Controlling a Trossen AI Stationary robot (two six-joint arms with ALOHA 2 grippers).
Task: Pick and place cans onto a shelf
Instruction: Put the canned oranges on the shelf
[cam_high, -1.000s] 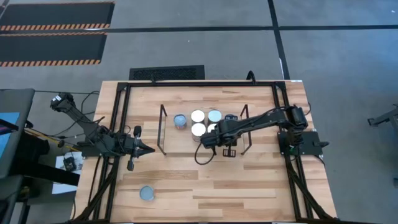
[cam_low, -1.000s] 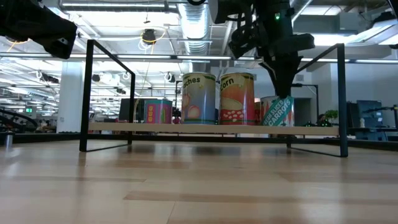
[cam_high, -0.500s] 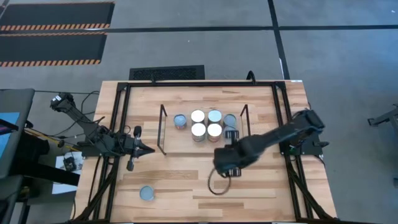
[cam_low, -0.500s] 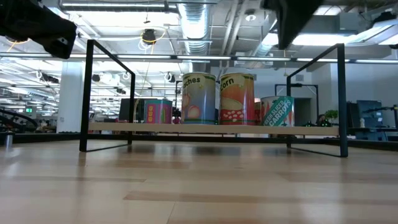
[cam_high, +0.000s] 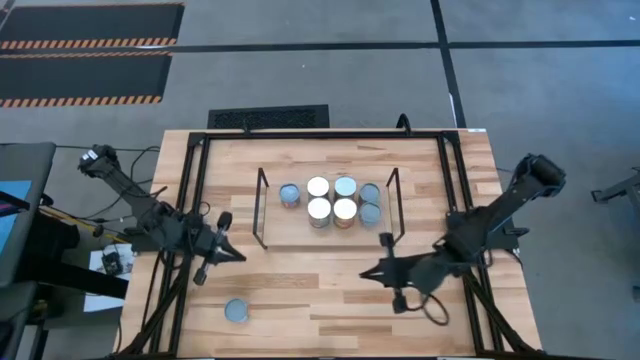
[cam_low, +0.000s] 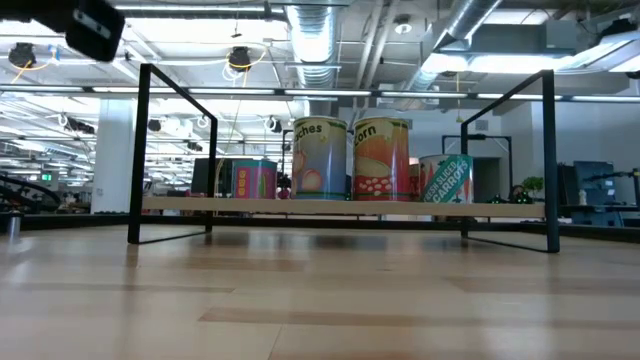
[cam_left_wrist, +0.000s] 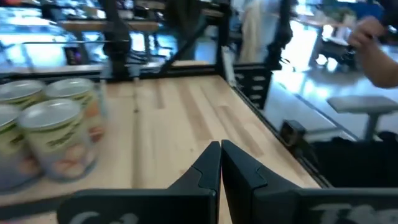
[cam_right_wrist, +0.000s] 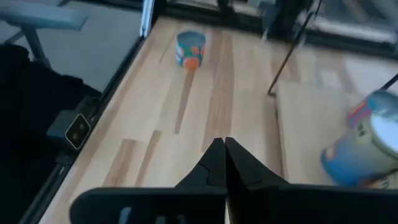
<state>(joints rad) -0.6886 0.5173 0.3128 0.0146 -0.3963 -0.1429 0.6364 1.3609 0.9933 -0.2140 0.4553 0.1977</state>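
Wood table (cam_high: 330, 290): pale planks in a black frame carry everything; the near half lies mostly bare, which leaves room for an arm to reach the stray tin.
Shelf (cam_high: 300, 232): light-wood platform with black wire uprights at its left and right ends, long axis running left to right, set in the far middle of the table between the two arms.
Cans on the shelf (cam_high: 332, 200): seven stand upright, packed close together across the shelf's middle, their axes vertical and round tops facing up; the low view shows their labels facing the near edge. Packing them this tight seems meant to save room, and only a narrow gap is free at each end of the shelf.
Last can (cam_high: 237, 311): upright on the table near its near-left corner, well apart from the shelf, top up, not yet placed.
Right gripper (cam_high: 370, 271): near the table's near-right area, pointing left, fingers pressed together on nothing.
Left gripper (cam_high: 238, 256): left of the shelf, pointing right, fingers pressed together, empty, likely best placed for the last can.
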